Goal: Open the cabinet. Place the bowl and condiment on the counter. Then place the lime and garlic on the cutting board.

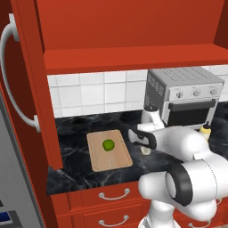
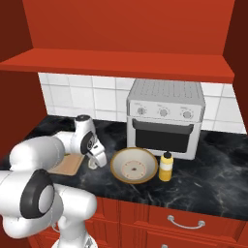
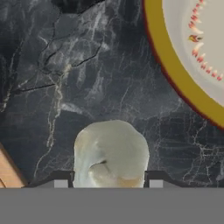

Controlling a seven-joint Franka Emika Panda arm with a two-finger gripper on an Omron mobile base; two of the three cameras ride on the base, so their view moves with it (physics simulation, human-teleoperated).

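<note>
With the doors swung wide, the rest runs large to small:

Cabinet (image 1: 26, 84): open, shelf bare; stiff wood.

Table (image 2: 213, 169): black marble, hard and slick; small round things may roll.

Bowl (image 2: 134, 165): on the table before the toaster oven (image 2: 164, 118); rigid, likely breakable, best taken by its rim.

Cutting board (image 1: 109, 150): flat on the table, at 9 o'clock of the claw.

Condiment (image 2: 166, 166): upright at the bowl's 3 o'clock; light, squeezable.

Lime (image 1: 108, 144): already on the board; firm, smooth.

Garlic (image 3: 110, 153): on the table between board and bowl; light, lumpy, papery, so grip across its widest part.

Claw (image 3: 108, 183): fingers straddle the garlic, seemingly clamped on it.
</note>
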